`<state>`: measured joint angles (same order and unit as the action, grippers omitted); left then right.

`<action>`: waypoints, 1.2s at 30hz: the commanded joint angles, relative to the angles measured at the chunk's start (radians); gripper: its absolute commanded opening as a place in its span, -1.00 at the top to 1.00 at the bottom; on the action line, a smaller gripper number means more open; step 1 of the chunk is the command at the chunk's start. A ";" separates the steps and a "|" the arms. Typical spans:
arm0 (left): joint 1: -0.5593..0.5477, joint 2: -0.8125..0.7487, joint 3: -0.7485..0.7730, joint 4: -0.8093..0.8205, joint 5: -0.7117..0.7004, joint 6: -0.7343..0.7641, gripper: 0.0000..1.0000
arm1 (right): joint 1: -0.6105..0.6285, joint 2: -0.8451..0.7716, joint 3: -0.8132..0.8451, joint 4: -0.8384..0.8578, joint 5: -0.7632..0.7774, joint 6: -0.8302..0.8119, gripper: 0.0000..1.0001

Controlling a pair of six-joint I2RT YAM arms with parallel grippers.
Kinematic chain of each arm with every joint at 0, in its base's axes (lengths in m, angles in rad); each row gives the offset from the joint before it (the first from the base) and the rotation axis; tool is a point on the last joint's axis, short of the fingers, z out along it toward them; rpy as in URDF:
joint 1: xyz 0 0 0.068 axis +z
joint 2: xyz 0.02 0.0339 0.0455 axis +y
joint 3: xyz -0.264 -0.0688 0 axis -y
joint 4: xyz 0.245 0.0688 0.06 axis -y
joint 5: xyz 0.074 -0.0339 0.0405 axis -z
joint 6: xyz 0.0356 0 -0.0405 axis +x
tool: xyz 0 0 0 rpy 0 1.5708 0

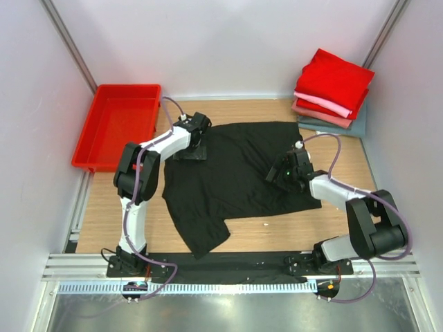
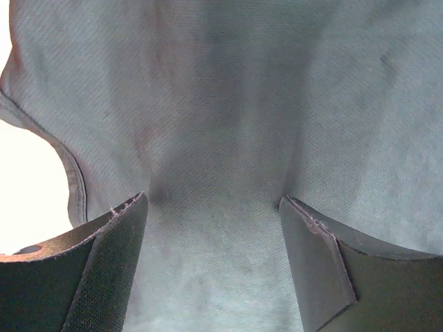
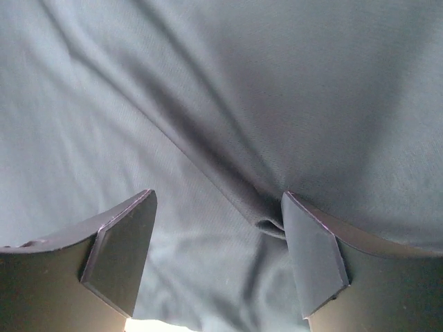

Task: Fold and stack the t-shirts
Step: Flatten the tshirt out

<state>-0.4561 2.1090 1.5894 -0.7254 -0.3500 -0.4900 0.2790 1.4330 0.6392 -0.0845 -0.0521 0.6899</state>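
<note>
**Item 1, black t-shirt** [image 1: 242, 166]: Found spread out and creased on the desk [image 1: 277, 232], directly beneath both claws. One flap was trailed nearer to the arm bases than the left claw.

**Item 2, left claw** [image 2: 213, 200]: The jaws were held wide apart with the tips set down on the cloth and nothing pinched. A hemmed edge [image 2: 73, 173] was seen just outside its left finger.

**Item 3, right claw** [image 3: 218, 197]: The jaws were likewise parted and empty. A raised ridge of cloth [image 3: 266, 221] was lodged against the inner face of its right finger.

**Item 4, folded t-shirts** [image 1: 332, 93]: Stacked beyond the right claw on its outer side, well apart from it, in red, pink, dusty-rose and grey-teal.

**Item 5, red tray** [image 1: 118, 124]: Set near the left claw, on its outer side.

**Handling note:** The step was judged to be the taking of a first hold for the fold.
- Both claws would best be closed together, so that the cloth is gathered evenly.
- The ridge at the right claw was judged a ready purchase.
- The left hold would be better taken closer to the hem, so that the edge is carried over rather than left behind.
- A lopsided lift was judged likely to drag the shirt askew.

**Markings:** No brand, label or writing could be read on any item.
</note>
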 commanded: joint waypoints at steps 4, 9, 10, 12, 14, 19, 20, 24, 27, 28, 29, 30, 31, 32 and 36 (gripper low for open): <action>-0.007 -0.084 -0.123 -0.063 -0.014 -0.012 -0.56 | 0.089 -0.193 -0.093 -0.339 0.032 0.167 -0.62; -0.052 -0.269 -0.220 -0.152 -0.027 -0.062 -0.54 | 0.115 -0.416 -0.038 -0.495 0.098 0.174 -0.73; -0.074 -0.303 -0.217 -0.170 -0.053 -0.062 -0.55 | 0.117 -0.433 -0.018 -0.512 0.127 0.156 -0.74; -0.085 -0.358 -0.186 -0.245 -0.064 -0.059 -0.56 | 0.121 -0.463 0.055 -0.560 0.155 0.137 -0.74; -0.087 -0.452 -0.123 -0.314 -0.076 -0.047 -0.59 | 0.137 -0.462 0.103 -0.549 0.170 0.077 -0.74; -0.085 -0.648 -0.065 -0.336 -0.099 0.031 -0.66 | 0.216 -0.274 0.358 -0.525 0.204 -0.052 -0.75; -0.085 -0.705 -0.072 -0.351 -0.119 0.019 -0.65 | 0.256 -0.179 0.446 -0.508 0.213 -0.100 -0.76; -0.085 -0.923 -0.198 -0.323 -0.090 -0.010 -0.63 | 0.301 0.053 0.710 -0.468 0.157 -0.213 -0.68; -0.085 -1.151 -0.398 -0.198 -0.052 -0.012 -0.67 | 0.342 0.329 1.017 -0.495 0.088 -0.332 -0.45; -0.085 -1.196 -0.435 -0.175 -0.034 -0.006 -0.69 | 0.350 0.407 1.103 -0.512 0.069 -0.355 -0.28; -0.085 -1.243 -0.466 -0.155 -0.023 0.016 -0.71 | 0.359 0.540 1.277 -0.550 0.028 -0.375 -0.20; -0.085 -1.303 -0.509 -0.155 -0.026 0.019 -0.72 | 0.368 0.616 1.363 -0.566 -0.007 -0.397 -0.15; -0.085 -1.331 -0.523 -0.158 -0.036 0.019 -0.72 | 0.374 0.686 1.463 -0.634 -0.003 -0.412 -0.13; -0.085 -1.354 -0.540 -0.166 -0.050 0.013 -0.71 | 0.381 0.833 1.569 -0.673 0.000 -0.420 -0.12; -0.085 -1.457 -0.608 -0.172 -0.128 -0.030 -0.71 | 0.396 1.078 2.002 -0.742 -0.020 -0.421 -0.11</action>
<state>-0.5438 0.6842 1.0153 -0.9501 -0.4232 -0.4942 0.6617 2.4237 2.4569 -0.7063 -0.0235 0.3241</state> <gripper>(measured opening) 0.855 0.562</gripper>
